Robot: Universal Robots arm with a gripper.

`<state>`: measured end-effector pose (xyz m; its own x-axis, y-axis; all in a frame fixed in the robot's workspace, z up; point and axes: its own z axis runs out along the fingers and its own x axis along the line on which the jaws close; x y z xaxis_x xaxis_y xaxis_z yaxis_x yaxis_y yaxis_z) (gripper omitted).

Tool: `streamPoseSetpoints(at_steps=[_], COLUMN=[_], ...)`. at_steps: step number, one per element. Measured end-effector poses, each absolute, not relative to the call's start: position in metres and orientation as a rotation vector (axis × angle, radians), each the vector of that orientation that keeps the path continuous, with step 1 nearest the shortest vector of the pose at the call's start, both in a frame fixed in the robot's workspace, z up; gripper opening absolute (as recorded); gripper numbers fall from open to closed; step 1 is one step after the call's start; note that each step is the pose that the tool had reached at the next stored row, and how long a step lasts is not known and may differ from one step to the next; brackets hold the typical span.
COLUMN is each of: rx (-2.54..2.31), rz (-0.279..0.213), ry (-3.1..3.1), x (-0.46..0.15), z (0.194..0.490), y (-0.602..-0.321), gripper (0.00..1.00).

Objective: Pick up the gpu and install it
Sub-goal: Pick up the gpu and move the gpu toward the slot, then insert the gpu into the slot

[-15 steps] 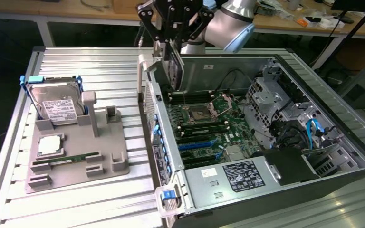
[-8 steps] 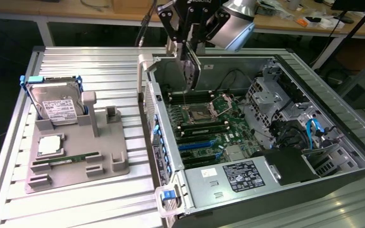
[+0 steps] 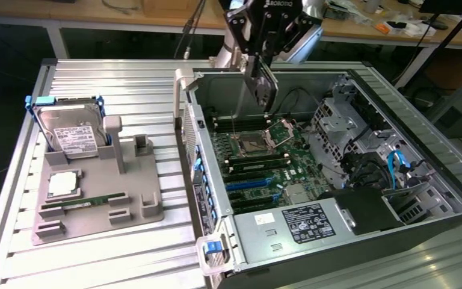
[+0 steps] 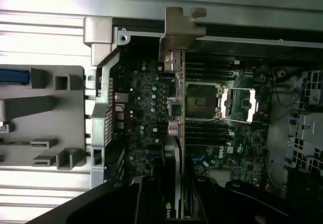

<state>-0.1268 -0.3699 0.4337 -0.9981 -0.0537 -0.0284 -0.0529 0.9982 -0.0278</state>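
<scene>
Above the open case [image 3: 212,180], Robotiq gripper [image 3: 257,62] clamped on the gpu [image 3: 264,95], Dell motherboard [image 4: 141,108] below.

A: Any lettering legible?
B: "ROBOTIQ", white, atop the black gripper [image 3: 261,63]; "DELL" on the green motherboard [image 4: 237,148]; a partial "nvi" on the thin black expansion card [image 4: 172,178]; the silver hard drive's white label [image 3: 74,139] is too small to read.

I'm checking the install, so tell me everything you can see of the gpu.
The gpu is a thin, flat, dark card. The gripper holds it on edge over the open case, above the motherboard near the CPU socket. It seems clear of the board and is not seated. The wrist view shows it edge-on, with a silver metal bracket at the end away from the gripper.
</scene>
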Motion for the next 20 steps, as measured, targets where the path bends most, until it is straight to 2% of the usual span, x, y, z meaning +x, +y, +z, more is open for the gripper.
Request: streamPoseSetpoints(at_steps=[12, 20], rx=[-0.082, -0.082], rz=[-0.043, -0.043], ry=[3.081, 3.091], x=[-0.076, -0.071], z=[0.431, 0.431], y=[-0.370, -0.370], gripper=[0.27, 0.27])
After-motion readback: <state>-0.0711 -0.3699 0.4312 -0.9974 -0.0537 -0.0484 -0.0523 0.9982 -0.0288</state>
